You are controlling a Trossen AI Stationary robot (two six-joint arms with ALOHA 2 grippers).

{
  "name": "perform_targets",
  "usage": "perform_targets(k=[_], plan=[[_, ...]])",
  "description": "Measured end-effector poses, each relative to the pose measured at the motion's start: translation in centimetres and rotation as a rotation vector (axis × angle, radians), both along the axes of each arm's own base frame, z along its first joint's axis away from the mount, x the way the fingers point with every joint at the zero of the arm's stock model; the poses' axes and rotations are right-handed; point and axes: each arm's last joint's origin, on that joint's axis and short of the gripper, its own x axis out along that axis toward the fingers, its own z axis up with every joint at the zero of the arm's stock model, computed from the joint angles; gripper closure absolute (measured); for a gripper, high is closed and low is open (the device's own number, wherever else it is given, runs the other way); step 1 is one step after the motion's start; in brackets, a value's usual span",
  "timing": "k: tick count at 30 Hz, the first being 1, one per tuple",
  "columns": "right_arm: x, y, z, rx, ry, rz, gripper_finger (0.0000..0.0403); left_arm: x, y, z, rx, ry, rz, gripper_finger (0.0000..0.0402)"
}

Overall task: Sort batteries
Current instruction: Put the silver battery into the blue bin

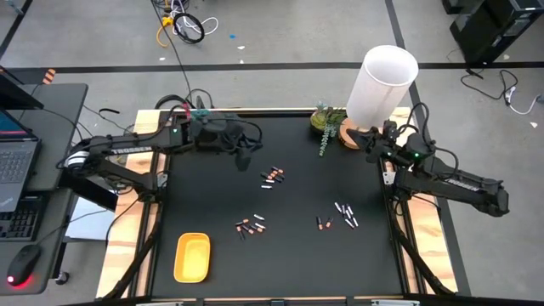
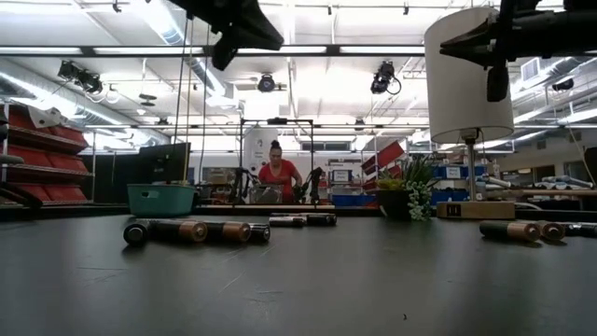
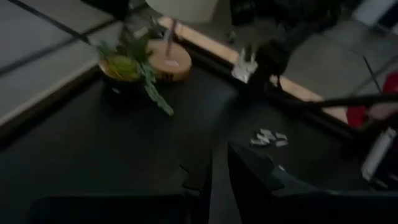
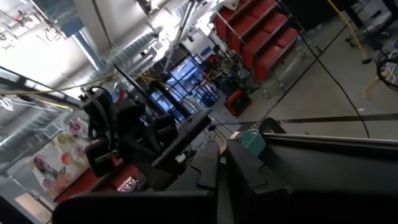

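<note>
- The batteries (image 1: 271, 177) lie loose on the black table (image 1: 212, 195) in a few small clusters: one near the middle, one nearer the front edge (image 1: 250, 225), and one toward the right (image 1: 342, 216), where the pale silvery ones sit.
- In the low view they show as dark cylinders with copper ends (image 2: 196, 231), lying flat on their sides — more of them far right (image 2: 522, 230).
- The yellow oval tray (image 1: 192, 257) sits at the near left of the table, well apart from every cluster.
- The left gripper (image 1: 242, 159) hangs above the table's far left part, fingers (image 3: 249, 177) drawn to a narrow gap and holding nothing.
- The right gripper (image 1: 371, 151) is raised at the far right edge, beside the lamp (image 1: 380, 85), fingers pressed together and empty.
- A small green plant (image 1: 324, 125) stands just left of the lamp's wooden base.
- A teal tray (image 2: 161, 199) sits on the table's far left corner — a person (image 2: 278, 174) in red stands in the room behind.
</note>
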Motion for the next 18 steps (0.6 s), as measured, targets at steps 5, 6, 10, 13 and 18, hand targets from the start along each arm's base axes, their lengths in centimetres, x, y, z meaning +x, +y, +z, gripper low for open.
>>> perform_targets(k=[5,6,10,13,18], plan=[[0.1,0.0,-0.2,0.006,0.015,0.004,0.0387,1.3,0.0,-0.8,0.015,0.097,-0.062,0.0335],[0.1,0.0,-0.2,0.006,0.016,0.006,0.0387,1.5,-0.1,-1.2,0.023,0.124,-0.076,0.0335],[0.4,0.1,-0.3,0.013,0.027,0.024,0.0387,2.5,-0.4,-3.1,0.051,0.228,-0.159,0.0335],[0.7,0.3,-0.3,0.017,0.043,0.057,0.0387,3.3,-0.6,-4.6,0.052,0.301,-0.238,0.0335],[1.5,0.8,0.7,-0.014,0.111,0.111,0.0387,4.6,-1.3,-7.7,0.121,0.444,-0.349,0.0334]])
